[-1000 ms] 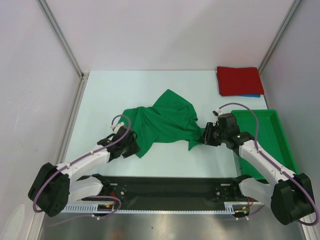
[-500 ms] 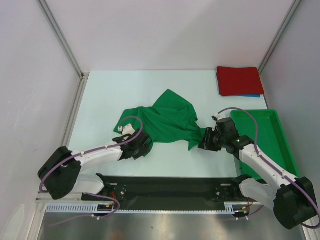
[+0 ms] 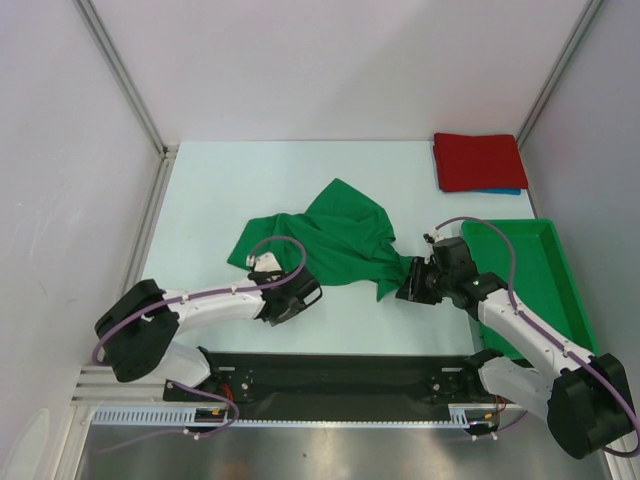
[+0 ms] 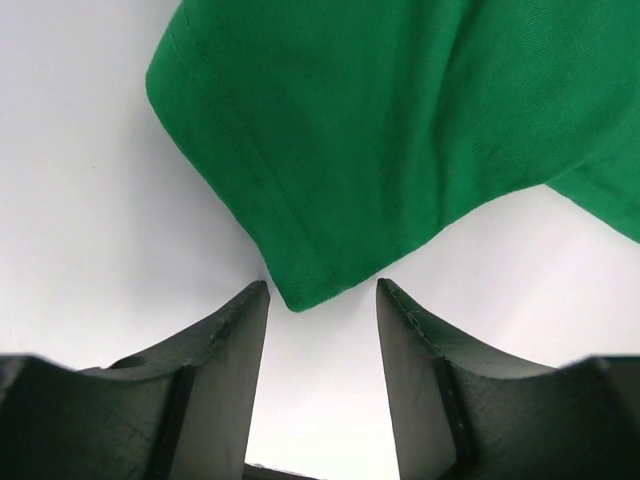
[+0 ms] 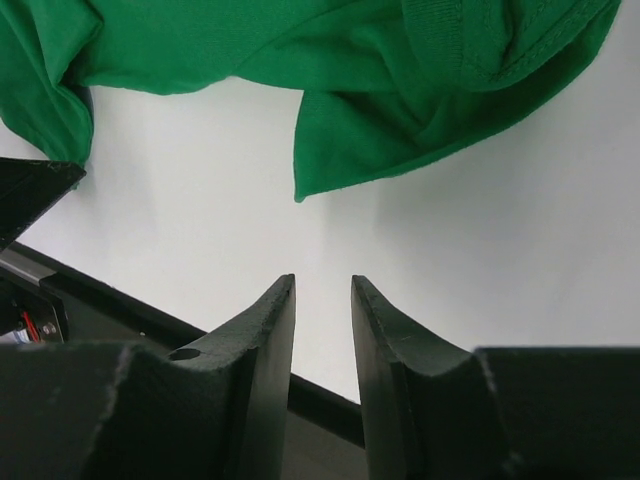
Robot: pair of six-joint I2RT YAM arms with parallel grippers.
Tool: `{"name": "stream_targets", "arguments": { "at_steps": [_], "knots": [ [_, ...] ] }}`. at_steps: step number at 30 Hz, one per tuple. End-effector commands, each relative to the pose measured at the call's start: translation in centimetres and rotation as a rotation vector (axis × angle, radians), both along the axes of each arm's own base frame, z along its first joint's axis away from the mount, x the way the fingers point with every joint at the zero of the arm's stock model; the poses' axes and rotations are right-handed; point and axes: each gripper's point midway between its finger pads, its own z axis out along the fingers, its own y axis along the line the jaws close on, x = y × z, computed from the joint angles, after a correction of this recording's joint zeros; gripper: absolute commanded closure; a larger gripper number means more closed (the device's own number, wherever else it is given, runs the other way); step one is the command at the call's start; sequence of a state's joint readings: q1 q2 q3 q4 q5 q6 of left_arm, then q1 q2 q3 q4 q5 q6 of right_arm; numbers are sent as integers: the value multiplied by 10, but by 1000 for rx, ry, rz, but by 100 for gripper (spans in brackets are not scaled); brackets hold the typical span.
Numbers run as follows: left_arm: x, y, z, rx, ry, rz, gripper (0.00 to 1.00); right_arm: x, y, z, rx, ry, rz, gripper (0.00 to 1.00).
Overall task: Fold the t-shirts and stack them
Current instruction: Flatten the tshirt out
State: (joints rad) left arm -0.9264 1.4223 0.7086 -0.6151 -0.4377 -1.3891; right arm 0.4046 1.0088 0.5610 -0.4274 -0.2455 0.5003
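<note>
A bright green t-shirt [image 3: 335, 238] lies crumpled in the middle of the table. A red t-shirt [image 3: 477, 160] lies folded at the back right, on top of a blue t-shirt [image 3: 503, 190] of which only a thin edge shows. My left gripper [image 3: 301, 295] sits low at the green shirt's near edge. In the left wrist view it [image 4: 322, 286] is open, with a hemmed corner of the green shirt [image 4: 300, 285] just at its tips and nothing between them. My right gripper [image 3: 406, 281] is at the shirt's right tip. In the right wrist view it [image 5: 322, 280] stands narrowly open and empty, short of the green shirt [image 5: 340, 150].
A rigid green bin [image 3: 556, 262] stands at the right edge, beside my right arm. A black rail [image 3: 330, 375] runs along the table's near edge. White walls with metal posts close in the left, back and right sides.
My left arm has swung right along the green shirt's near edge, its jaws widening slightly. My right gripper has shifted a little toward the near edge, then held.
</note>
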Motion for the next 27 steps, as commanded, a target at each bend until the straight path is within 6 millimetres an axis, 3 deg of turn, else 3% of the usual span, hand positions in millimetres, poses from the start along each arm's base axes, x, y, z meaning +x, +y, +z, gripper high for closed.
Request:
{"name": "stream_targets", "arguments": {
  "at_steps": [1,11,14,15,17,22,27],
  "knots": [
    [-14,27,-15,114,44,25,47,3,6,7,27,-28,19,65],
    [-10,30,-22,141,46,4,62,1,7,9,38,-25,14,63],
    [-7,30,-22,148,41,-12,85,-1,10,10,44,-28,20,50],
    [-7,32,-21,153,38,-15,100,0,11,9,45,-30,21,44],
    [-7,33,-17,147,20,-21,100,-3,16,5,60,-9,25,41],
    [-4,39,-5,160,-24,-69,100,2,34,0,108,1,-1,48],
    [6,31,19,87,-123,-121,100,11,40,-15,79,-36,-90,48]
  ]
}}
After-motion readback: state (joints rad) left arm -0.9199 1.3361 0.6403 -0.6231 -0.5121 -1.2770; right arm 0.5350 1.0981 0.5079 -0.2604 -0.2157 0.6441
